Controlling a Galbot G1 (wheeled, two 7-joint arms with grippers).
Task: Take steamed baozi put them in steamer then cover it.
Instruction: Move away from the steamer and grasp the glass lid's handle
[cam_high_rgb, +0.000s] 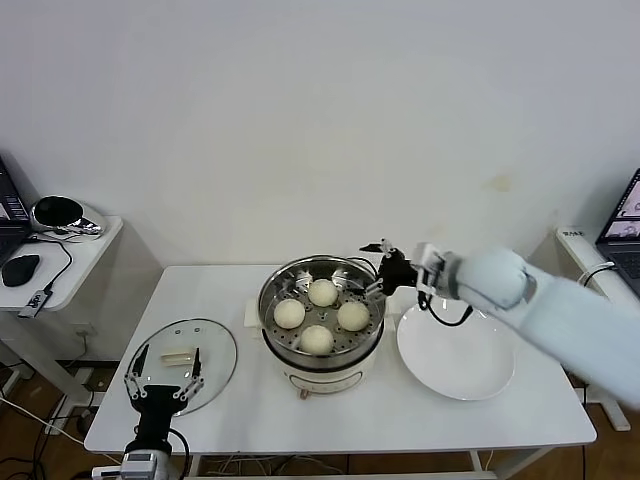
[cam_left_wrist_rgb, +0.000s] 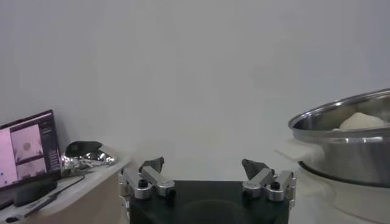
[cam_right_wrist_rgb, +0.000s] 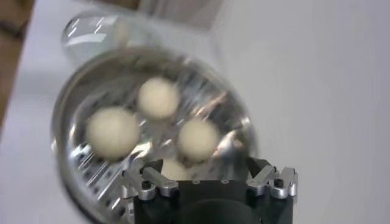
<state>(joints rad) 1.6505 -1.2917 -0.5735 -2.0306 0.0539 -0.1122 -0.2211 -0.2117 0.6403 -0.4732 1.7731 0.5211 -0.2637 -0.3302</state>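
The steamer (cam_high_rgb: 274, 300) stands at the table's middle with all four baozi (cam_high_rgb: 322, 292) on its perforated tray. My right gripper (cam_high_rgb: 371, 270) is open and empty, just above the steamer's right rim. In the right wrist view the open gripper (cam_right_wrist_rgb: 207, 167) hangs over the steamer (cam_right_wrist_rgb: 67, 152) and baozi (cam_right_wrist_rgb: 111, 132); one bun is partly hidden behind it. The glass cover (cam_high_rgb: 210, 350) lies flat on the table at the left, handle up. My left gripper (cam_high_rgb: 165, 385) is open and empty high above the cover. The left wrist view shows that open gripper (cam_left_wrist_rgb: 204, 165) and the steamer (cam_left_wrist_rgb: 347, 140).
An empty white plate (cam_high_rgb: 456, 352) lies right of the steamer under my right arm. A side table (cam_high_rgb: 70, 255) with a mouse and cables stands at the far left. A laptop (cam_high_rgb: 625, 225) is at the far right. A white wall is behind.
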